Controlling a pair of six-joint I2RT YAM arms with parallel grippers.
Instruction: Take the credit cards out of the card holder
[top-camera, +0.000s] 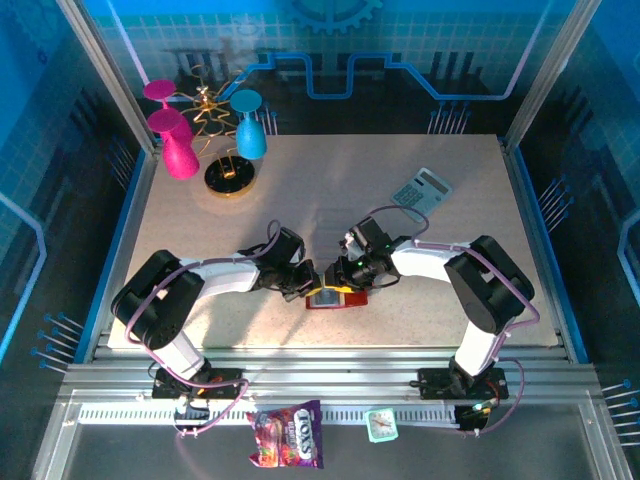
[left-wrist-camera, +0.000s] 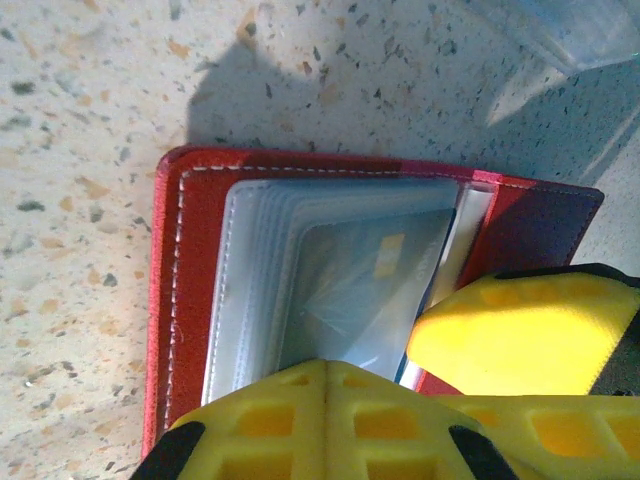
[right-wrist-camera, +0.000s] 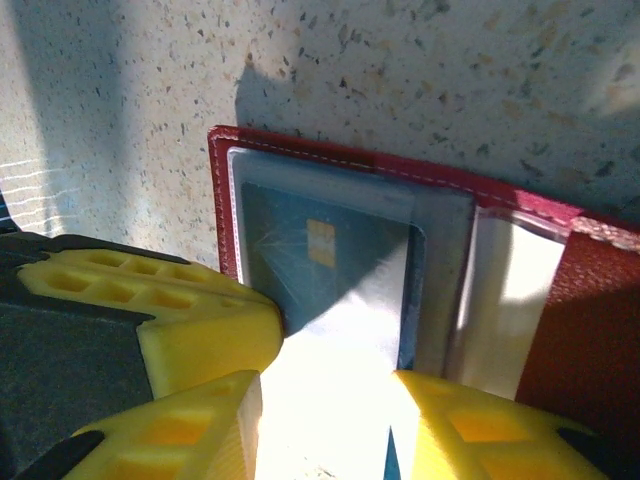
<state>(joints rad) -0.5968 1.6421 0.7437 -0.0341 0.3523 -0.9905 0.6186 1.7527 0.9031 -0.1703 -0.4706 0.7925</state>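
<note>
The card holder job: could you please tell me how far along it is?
Done: the card holder lies open on the table. In hand: the left gripper, shut, rests on its edge; the right gripper stands open at a blue card inside a clear sleeve. Left: pulling the cards out.

Pale speckled stone-look table (top-camera: 330, 170). Far left corner: two pink plastic goblets (top-camera: 181, 150) and one light-blue plastic goblet (top-camera: 249, 128), close around a gold wire stand on a round black base (top-camera: 229, 176). Light-blue calculator (top-camera: 421, 189) far right, tilted. Near metal rail: purple candy bag (top-camera: 287, 436), small teal clock (top-camera: 380, 425) just beside it.
</note>
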